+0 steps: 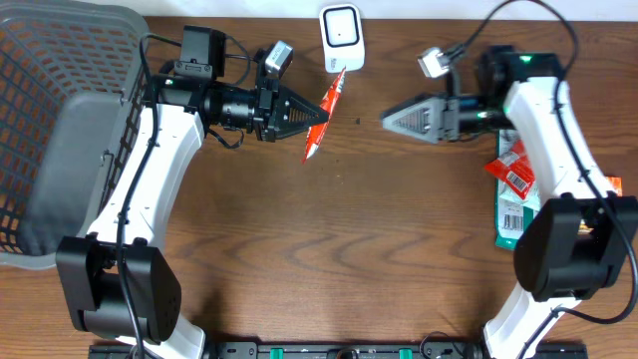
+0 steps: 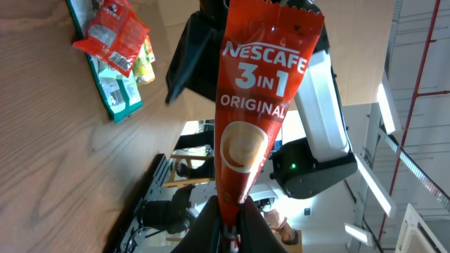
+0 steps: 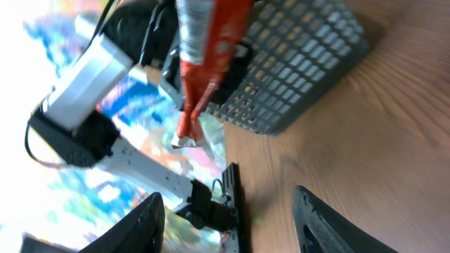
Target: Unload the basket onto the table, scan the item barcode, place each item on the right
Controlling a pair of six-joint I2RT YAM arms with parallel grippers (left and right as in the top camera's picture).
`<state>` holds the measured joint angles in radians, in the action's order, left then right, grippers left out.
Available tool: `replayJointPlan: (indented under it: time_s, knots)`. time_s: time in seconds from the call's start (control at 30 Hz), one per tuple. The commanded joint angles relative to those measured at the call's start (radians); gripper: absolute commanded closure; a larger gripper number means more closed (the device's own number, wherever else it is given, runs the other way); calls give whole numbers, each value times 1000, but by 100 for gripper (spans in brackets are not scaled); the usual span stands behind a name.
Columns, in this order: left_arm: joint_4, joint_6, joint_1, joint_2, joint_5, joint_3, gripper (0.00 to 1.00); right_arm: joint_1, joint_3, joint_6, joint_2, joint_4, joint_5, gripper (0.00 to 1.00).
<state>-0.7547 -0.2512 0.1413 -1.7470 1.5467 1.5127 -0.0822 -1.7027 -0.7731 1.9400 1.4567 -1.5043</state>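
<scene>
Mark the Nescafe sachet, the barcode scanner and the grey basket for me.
Nescafe sachet (image 2: 254, 105): left wrist view, on the printed front, mid-length.
barcode scanner (image 1: 341, 30): overhead view, on its white top face.
grey basket (image 1: 40, 70): overhead view, on its mesh side wall.

Indoor workroom; wooden table under strip lighting.
Table (image 1: 329, 249): brown wood, wavy darker grain, matt, evenly lit from above, shadows soft. Left wrist view, tilted, looks past the table edge to a pale ceiling (image 2: 429, 126) crossed by thin red pipes (image 2: 422, 70), with long white strip lights (image 2: 384, 105) switched on. Tan panel (image 2: 358, 42) behind; wall or board, cannot tell. Right wrist view: the room beyond the table is washed out, blurred into white glare and coloured patches, nothing legible.
</scene>
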Motion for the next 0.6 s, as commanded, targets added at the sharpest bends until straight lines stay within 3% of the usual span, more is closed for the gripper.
replayJointPlan:
  time_s: [0.0,0.4,0.57]
  knots:
    - [0,-6,3,2,24,-4,92,-64,-17,-37,-12,-71,-55,48]
    - [2,-9,2,2,24,-3,92,-130,-18,650,-12,-640,-55,47]
    - [14,-9,2,2,24,-4,92,-160,-18,812,-12,-784,-55,50]
